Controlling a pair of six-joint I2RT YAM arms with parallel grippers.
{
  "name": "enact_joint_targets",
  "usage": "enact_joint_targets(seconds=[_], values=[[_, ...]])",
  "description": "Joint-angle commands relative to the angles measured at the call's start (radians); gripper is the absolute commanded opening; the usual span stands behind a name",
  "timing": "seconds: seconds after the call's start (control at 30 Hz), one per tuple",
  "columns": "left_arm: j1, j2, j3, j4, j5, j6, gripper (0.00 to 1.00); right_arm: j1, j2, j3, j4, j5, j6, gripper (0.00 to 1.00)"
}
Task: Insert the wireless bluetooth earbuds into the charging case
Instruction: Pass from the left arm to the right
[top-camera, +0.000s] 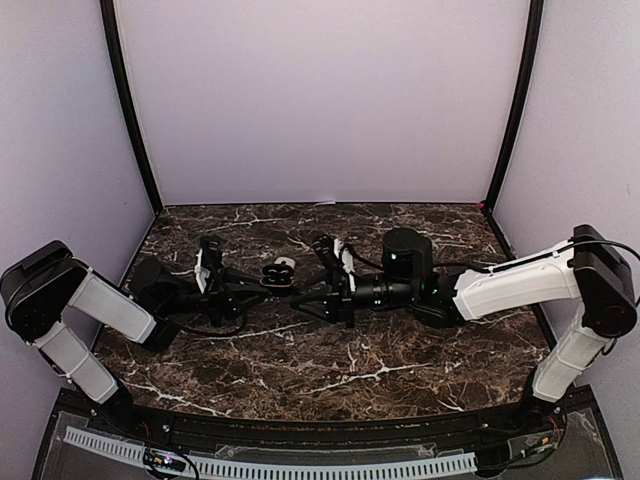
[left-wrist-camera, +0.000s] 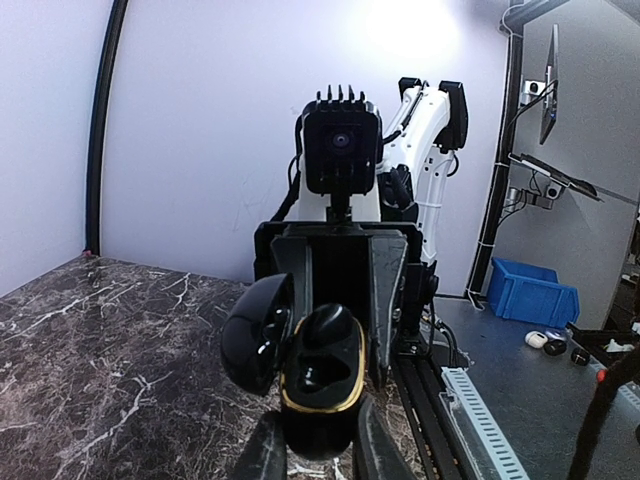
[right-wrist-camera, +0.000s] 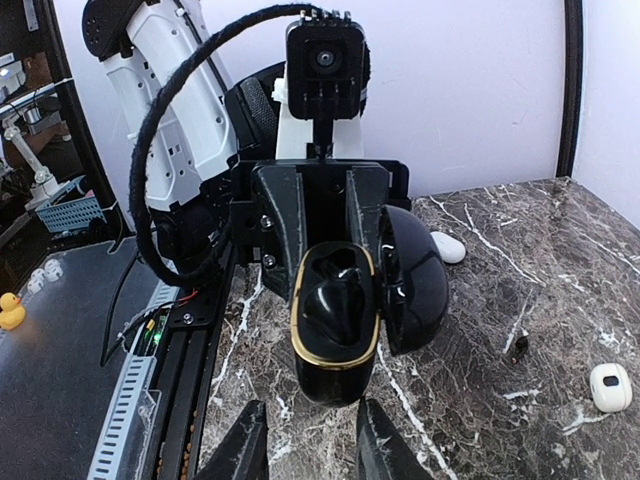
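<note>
On the left, the left gripper (left-wrist-camera: 320, 452) has its jaws closed on the lower end of the glossy black charging case with a gold-rimmed mouth (left-wrist-camera: 320, 375). It holds the case near the middle of the dark veined-marble bench (top-camera: 400, 370). The case's lid hangs open toward the far wall, and the long axis of its mouth seems to run along the line between the two arms. A rounded dark form sits in the well; I cannot tell what it is.

Facing the case from the right, just beside it, the right gripper (right-wrist-camera: 312, 445) has its jaws parted, with nothing showing between them.

Two white rounded plastic pieces lie on the bench on the far-wall side of that line; I cannot tell whether they are the earbuds. The farther piece (right-wrist-camera: 447, 247) sits past the case beside the left arm. The nearer piece (right-wrist-camera: 610, 387) lies off to the far side of the right jaws, apart from them.

The free right arm looks the closer one for the nearer piece.
</note>
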Motion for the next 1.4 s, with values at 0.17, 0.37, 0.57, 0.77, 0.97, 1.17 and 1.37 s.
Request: enact_joint_targets(seconds=[0.17,0.37,0.57,0.77,0.97,1.17,1.37], values=[[-0.005,-0.013,0.010,0.020,0.004,0.029,0.00,0.014,0.025,0.043,0.048,-0.001,0.009,0.30],[-0.005,-0.012,0.005,0.023,0.005,0.032,0.00,0.017,0.032,0.051,0.061,0.011,0.023,0.26],[-0.005,-0.012,0.001,0.025,0.004,0.034,0.00,0.018,0.037,0.058,0.064,0.006,0.031,0.31],[-0.005,-0.016,-0.004,0.024,0.004,0.036,0.00,0.018,0.043,0.060,0.077,0.004,0.043,0.31],[-0.005,-0.016,-0.004,0.022,0.003,0.035,0.00,0.018,0.046,0.063,0.088,0.013,0.053,0.33],[-0.005,-0.015,-0.005,0.018,0.002,0.038,0.00,0.018,0.048,0.063,0.098,0.013,0.060,0.22],[-0.006,-0.035,-0.013,-0.026,-0.022,0.049,0.14,0.017,0.021,0.013,0.107,0.055,0.050,0.11]])
